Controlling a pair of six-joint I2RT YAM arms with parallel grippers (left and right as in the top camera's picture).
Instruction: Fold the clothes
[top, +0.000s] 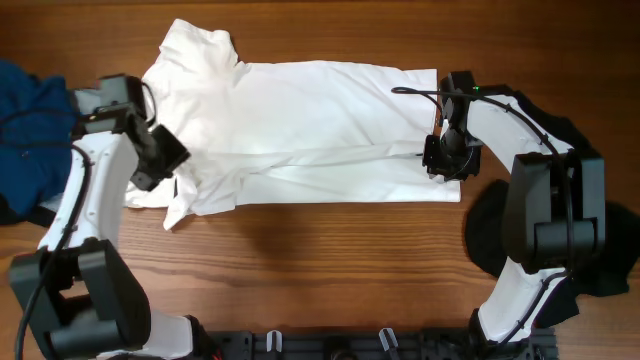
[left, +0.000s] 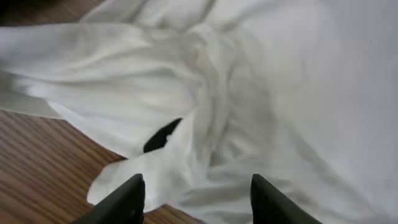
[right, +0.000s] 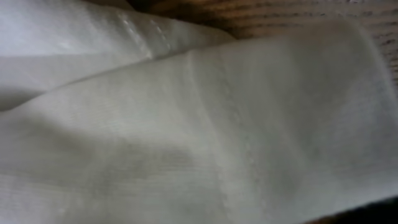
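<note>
Wooden table (top: 330, 250) under both claws. White shirt (top: 320, 110) spread flat across it, spanning the whole gap between the two claws: the bunched, rumpled end with a sleeve lies under and around the left claw (top: 178, 172), and the straight edge lies under the right claw (top: 440, 160). Blue garment (top: 30, 120) heaped on the outer side of the left claw, apart from the shirt. Black cloth (top: 480, 235) on the outer side of the right claw, near the arm base. Left claw: fingers (left: 127, 199) stand wide apart, nothing pinched; a folded flap of shirt lies just ahead of and between the tips, bare wood to their left. Right claw: sits low on the shirt's edge, close to the near corner. Its wrist view is filled by cloth and no fingers show, so cannot tell whether it is spread or closed. Dark patch (left: 163, 135) peeks from a fold just ahead of the left claw. Stitched seam (right: 242, 143) runs across the cloth right before the right claw.
</note>
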